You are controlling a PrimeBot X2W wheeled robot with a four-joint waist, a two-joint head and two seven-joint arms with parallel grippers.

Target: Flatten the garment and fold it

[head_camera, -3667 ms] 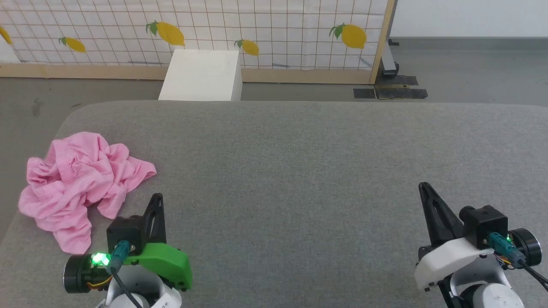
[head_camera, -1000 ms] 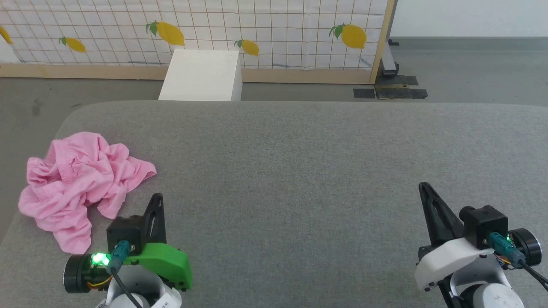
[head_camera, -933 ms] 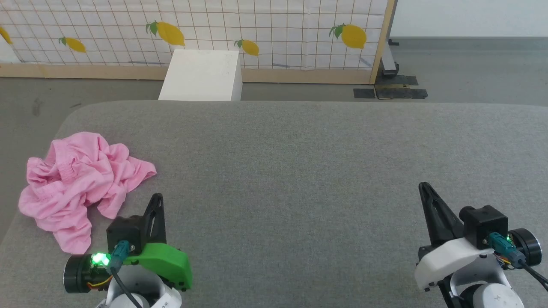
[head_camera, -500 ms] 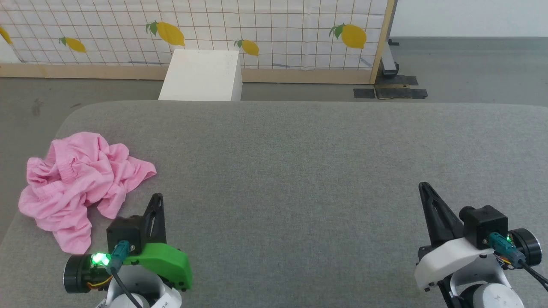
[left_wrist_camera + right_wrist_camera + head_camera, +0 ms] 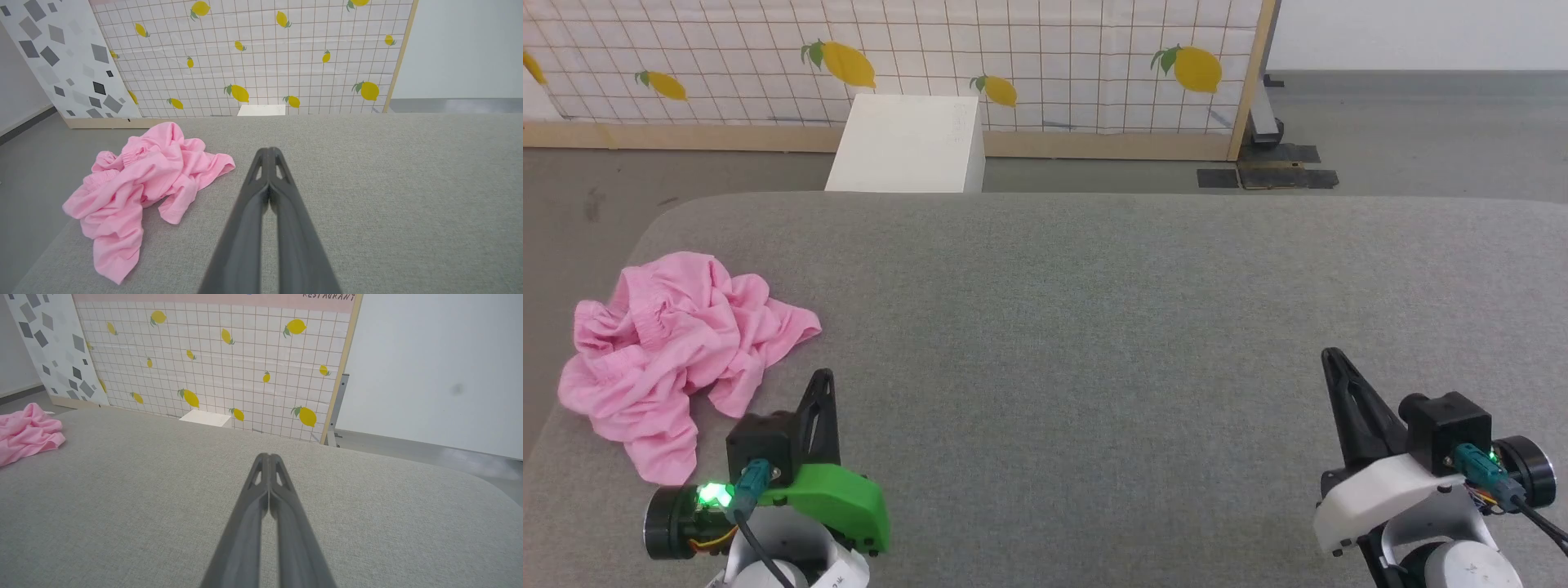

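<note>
A wide grey fabric surface [image 5: 1094, 310] with rounded corners spreads across the foreground, standing on a grey floor [image 5: 1421, 139]. Behind it is a white grid-pattern panel [image 5: 1054, 49] printed with yellow lemons, and a plain white box [image 5: 907, 143] sits on the floor against the panel's wooden base.

At the far left of the surface, close to its edge, the light-pink shorts [image 5: 670, 343] lie in a crumpled heap. The gathered waistband shows among the folds, and one flap trails toward the robot.

Just right of the heap and nearer the robot is the left gripper [image 5: 823, 377], on a green mount. It points away from the robot, its two dark fingers pressed together with nothing between them. Its tip is near the cloth but not touching it.

At the far right is the right gripper [image 5: 1331, 355], on a white mount. It points the same way, fingers likewise closed together and holding nothing, well apart from the shorts.
</note>
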